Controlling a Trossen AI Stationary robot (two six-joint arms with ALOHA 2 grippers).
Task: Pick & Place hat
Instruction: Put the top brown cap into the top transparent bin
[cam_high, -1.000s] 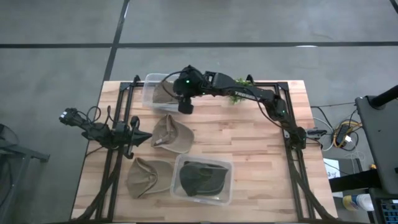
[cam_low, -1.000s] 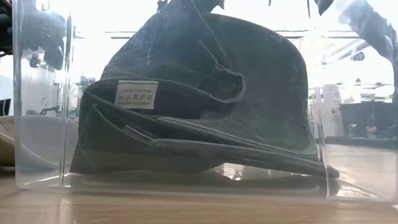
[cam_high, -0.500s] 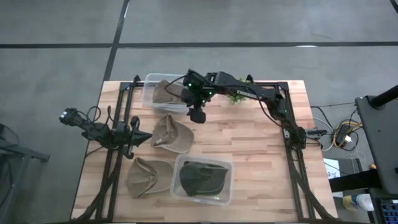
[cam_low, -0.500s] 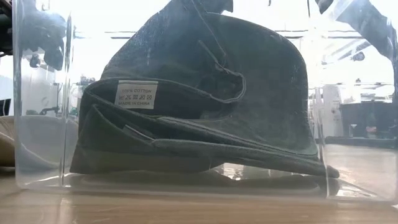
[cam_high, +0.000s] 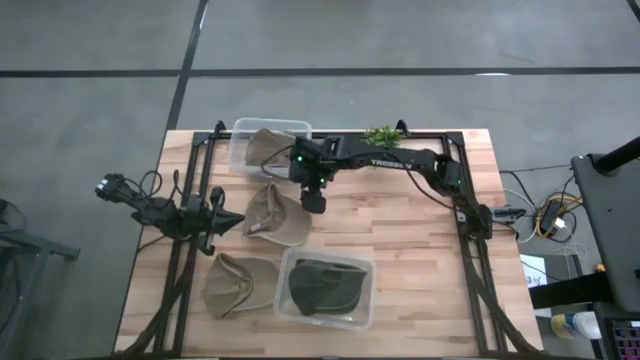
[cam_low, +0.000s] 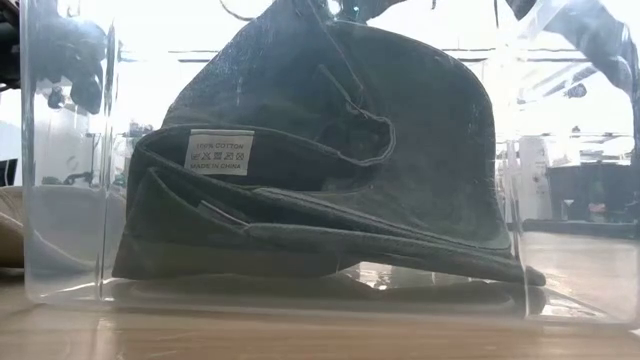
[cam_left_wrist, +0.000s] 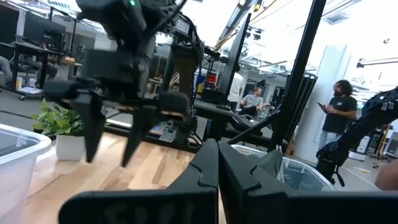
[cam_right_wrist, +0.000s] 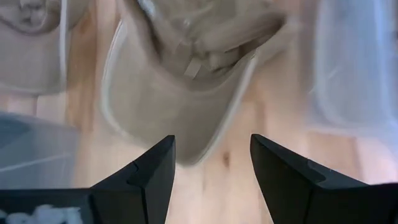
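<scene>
Several hats show in the high view. One tan hat lies flat mid-table, a second tan hat lies at the near left, and a third tan hat sits in the far clear bin. A dark green hat rests in the near clear bin. My right gripper is open and hovers over the right edge of the middle tan hat, touching nothing. My left gripper is shut and waits at the table's left.
A small green plant stands at the far edge. Black frame rails run along both table sides. Bare wood lies to the right of the hats. People stand in the room beyond the table in the left wrist view.
My right gripper has moved from beside the far bin toward the table's near edge and now stands over the middle tan hat's right side. The hats have stayed where they were.
</scene>
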